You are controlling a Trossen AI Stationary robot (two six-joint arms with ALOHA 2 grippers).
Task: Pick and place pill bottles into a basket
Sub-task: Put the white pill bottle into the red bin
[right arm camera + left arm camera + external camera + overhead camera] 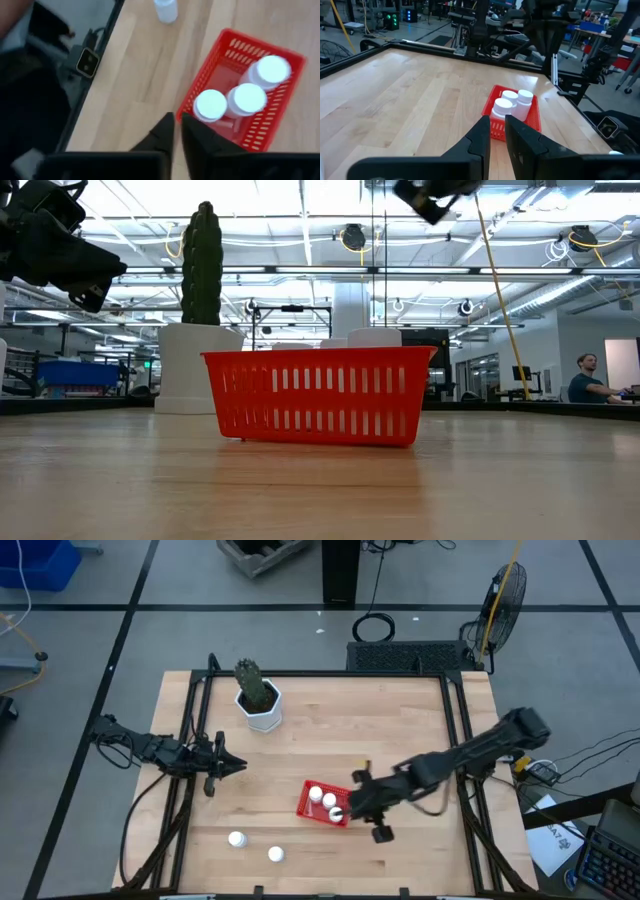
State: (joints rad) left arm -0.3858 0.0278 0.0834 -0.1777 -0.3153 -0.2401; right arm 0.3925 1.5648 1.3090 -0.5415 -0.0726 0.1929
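The red basket (325, 804) sits near the front middle of the table with three pill bottles (247, 98) standing inside. Two more pill bottles (237, 838) stand on the wood to its left, nearer the left gripper (232, 766). The right gripper (343, 808) hangs just over the basket's right edge. Both grippers have their fingers nearly together and hold nothing.

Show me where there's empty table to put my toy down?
The widest bare wood lies between the cactus pot and the table's right rail, above the red basket. It is crowded by the basket, holding three pill bottles under the right gripper. Two bottles stand near the front edge.
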